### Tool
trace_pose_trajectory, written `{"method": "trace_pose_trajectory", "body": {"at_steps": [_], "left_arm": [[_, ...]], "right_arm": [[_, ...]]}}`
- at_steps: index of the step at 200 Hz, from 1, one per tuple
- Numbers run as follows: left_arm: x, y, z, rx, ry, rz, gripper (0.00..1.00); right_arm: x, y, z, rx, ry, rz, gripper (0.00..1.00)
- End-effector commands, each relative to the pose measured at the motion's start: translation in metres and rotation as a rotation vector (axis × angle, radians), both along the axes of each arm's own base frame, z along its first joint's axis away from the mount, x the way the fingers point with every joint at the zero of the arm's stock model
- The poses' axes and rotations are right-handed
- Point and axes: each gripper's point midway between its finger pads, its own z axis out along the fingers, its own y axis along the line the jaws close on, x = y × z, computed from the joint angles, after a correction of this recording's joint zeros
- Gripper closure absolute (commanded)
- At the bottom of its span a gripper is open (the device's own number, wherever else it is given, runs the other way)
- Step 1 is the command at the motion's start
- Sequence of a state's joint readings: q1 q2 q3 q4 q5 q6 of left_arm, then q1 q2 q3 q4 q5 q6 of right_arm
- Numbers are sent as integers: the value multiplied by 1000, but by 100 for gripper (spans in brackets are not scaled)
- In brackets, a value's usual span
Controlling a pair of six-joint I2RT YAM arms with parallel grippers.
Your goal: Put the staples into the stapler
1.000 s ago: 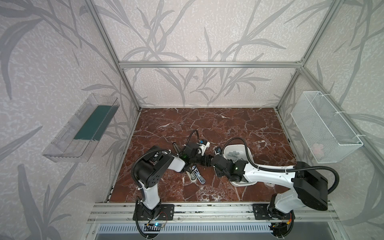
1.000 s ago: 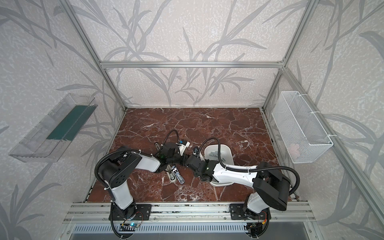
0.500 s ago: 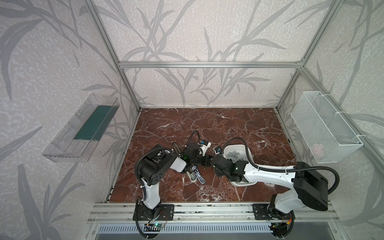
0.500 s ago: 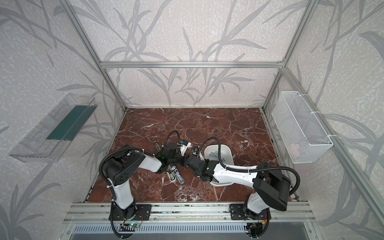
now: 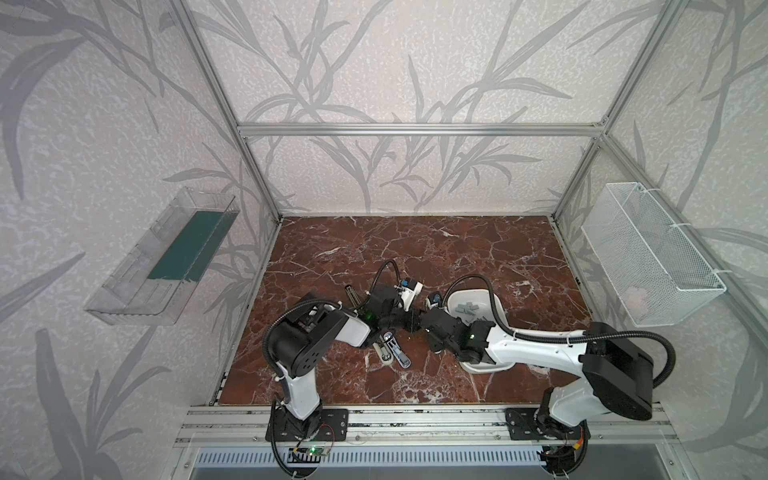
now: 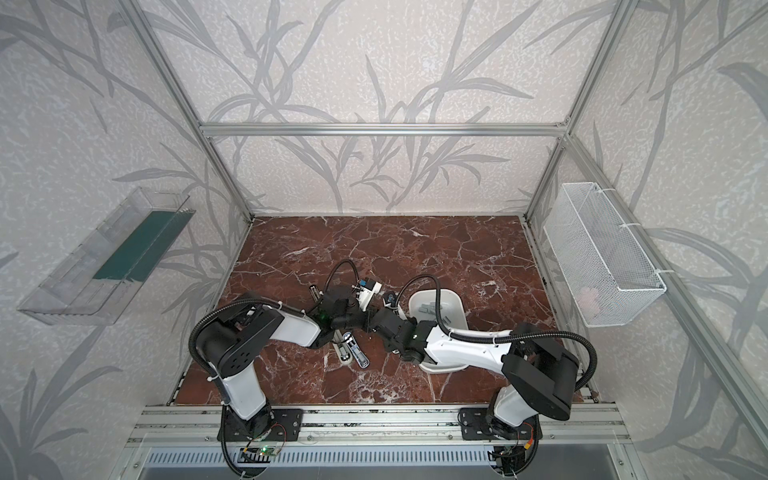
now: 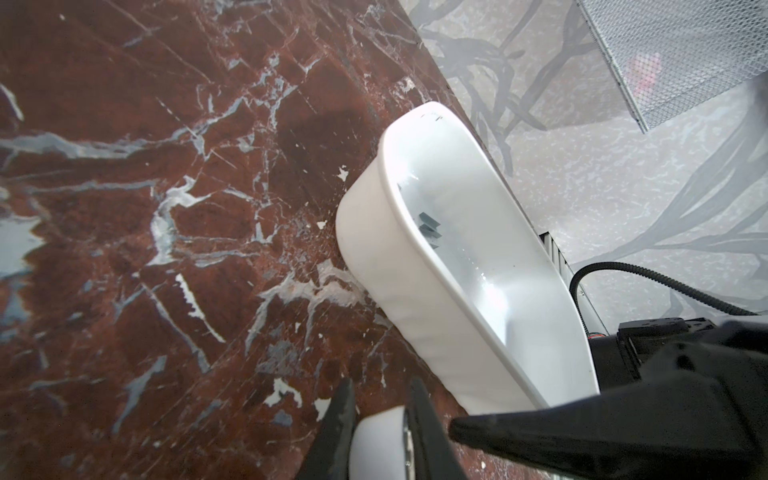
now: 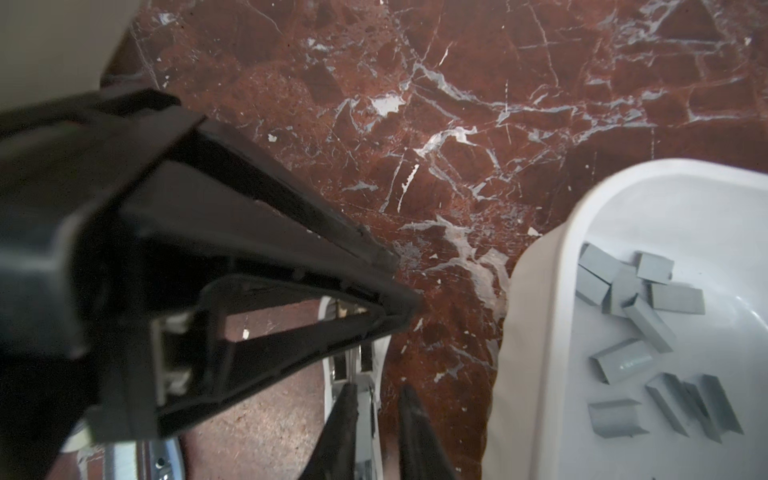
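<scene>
The red-brown marbled tabletop [image 5: 415, 249] sits inside pale leaf-patterned walls [image 5: 374, 62]. The staples [image 8: 648, 328] lie loose in the white tray [image 8: 532, 353]. The opened stapler [image 5: 388, 353] is held up near the tray, not touching it. The left jaws are closed on the stapler. The right jaws stand slightly open.

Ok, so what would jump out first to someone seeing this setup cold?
The left arm and right arm meet tip to tip mid-table, at an opened stapler held above the red marble tabletop. Beside them, right of centre, a white tray holds loose grey staples.
</scene>
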State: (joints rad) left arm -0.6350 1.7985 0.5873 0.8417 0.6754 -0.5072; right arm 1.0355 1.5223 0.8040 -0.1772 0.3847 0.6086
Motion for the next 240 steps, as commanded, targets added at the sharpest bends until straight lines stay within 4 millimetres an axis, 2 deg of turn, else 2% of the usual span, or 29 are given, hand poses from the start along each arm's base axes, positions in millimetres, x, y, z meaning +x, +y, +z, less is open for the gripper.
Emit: {"method": "trace_pose_trajectory", "body": {"at_steps": [1, 55, 97, 147, 185, 209, 240], "left_arm": [[-4, -4, 28, -66, -98, -34, 81], [-8, -6, 52, -117, -158, -58, 87], [-8, -9, 51, -121, -154, -72, 87], [-2, -5, 53, -97, -183, -36, 91], [15, 7, 55, -29, -232, 69, 92], [23, 11, 61, -13, -261, 113, 92], [25, 7, 68, -43, -265, 106, 92]], "right_arm": [[5, -1, 1, 50, -8, -4, 79], [9, -10, 19, 94, -69, -17, 76], [9, -6, 25, 124, -77, 3, 75], [7, -6, 9, 79, -27, 1, 76], [-2, -9, -6, 57, 29, 1, 80], [-5, -11, -5, 68, 34, -2, 80], [-5, -12, -6, 70, 32, -3, 79]]}}
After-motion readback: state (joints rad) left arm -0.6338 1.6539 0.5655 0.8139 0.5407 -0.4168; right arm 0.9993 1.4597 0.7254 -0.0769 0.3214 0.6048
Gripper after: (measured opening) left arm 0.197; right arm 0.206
